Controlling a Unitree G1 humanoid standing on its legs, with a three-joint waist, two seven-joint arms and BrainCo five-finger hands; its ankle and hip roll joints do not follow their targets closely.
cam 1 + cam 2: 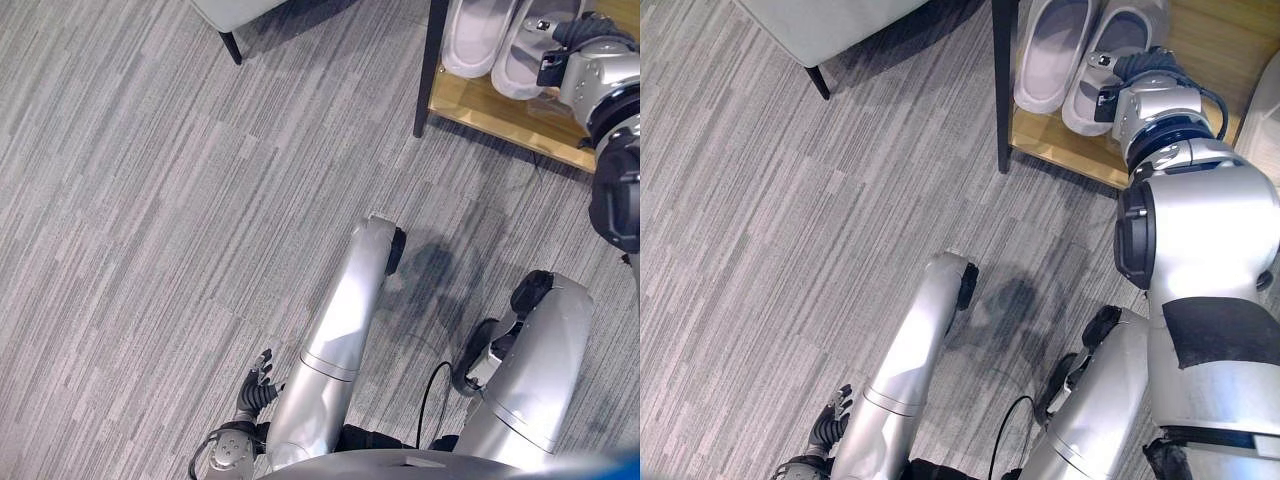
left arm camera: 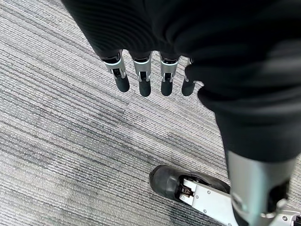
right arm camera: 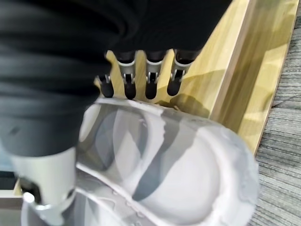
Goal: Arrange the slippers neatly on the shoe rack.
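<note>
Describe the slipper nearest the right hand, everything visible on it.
The slipper is a pale grey slide of smooth, foam-like material, with a broad closed strap over the front and a hollowed footbed. It lies flat on the wooden shelf of the shoe rack, close beside its twin slipper, the two roughly parallel. The right hand is over its heel end; in the right wrist view the fingers hang just beyond its rim. Whether they touch it is unclear.

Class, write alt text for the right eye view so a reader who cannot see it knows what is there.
Two pale grey slippers lie side by side on the wooden shoe rack, with the robot's right hand over the right-hand one. The left hand hangs low over striped grey carpet, holding nothing.
</note>
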